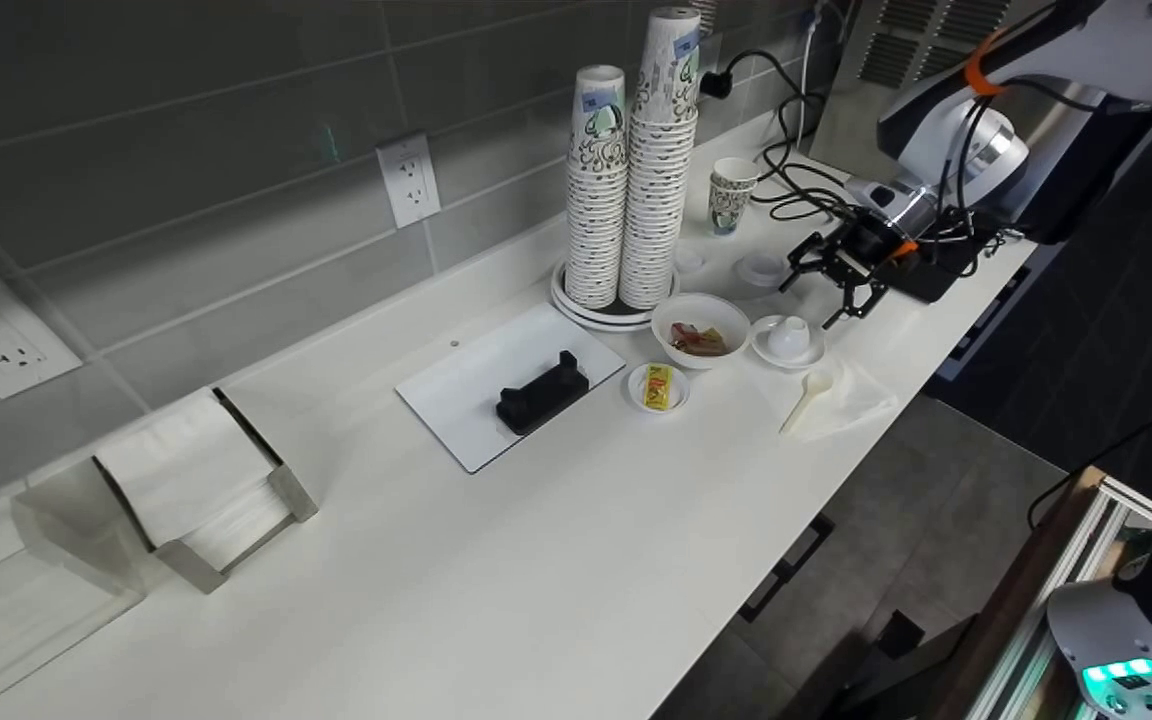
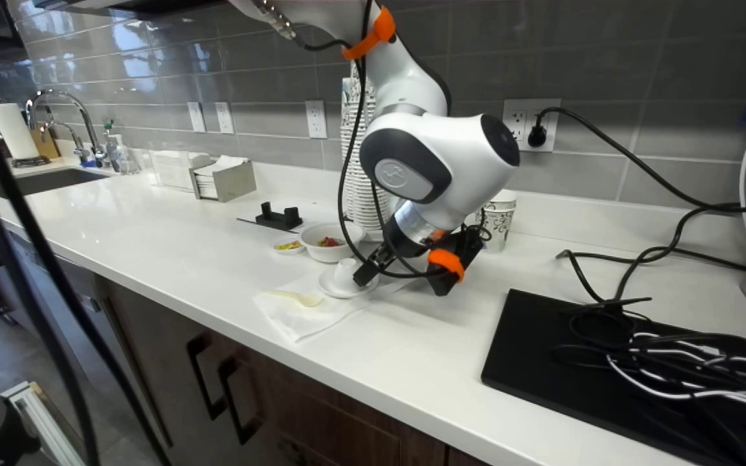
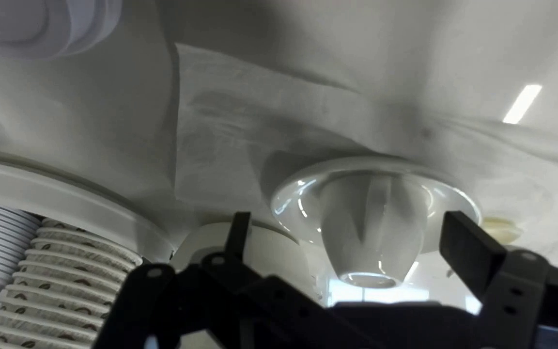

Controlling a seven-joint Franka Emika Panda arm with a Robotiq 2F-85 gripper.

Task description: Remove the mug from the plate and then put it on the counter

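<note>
Gripper (image 1: pixel 808 306) spread wide w/ nothing gripped; white mug (image 3: pixel 371 232) just ahead of it, not yet lifted off saucer (image 3: pixel 294 206). Removal & placement on countertop (image 1: pixel 496 580) below both TBD.

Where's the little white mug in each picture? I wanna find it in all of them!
In an exterior view: the mug is right of the middle, about halfway up.
In an exterior view: the mug is a bit left of the middle and a bit below it.
In the wrist view: the mug is right of the middle and lower down, showing between the fingers.
Shared landmark: the round white plate under the mug.
</note>
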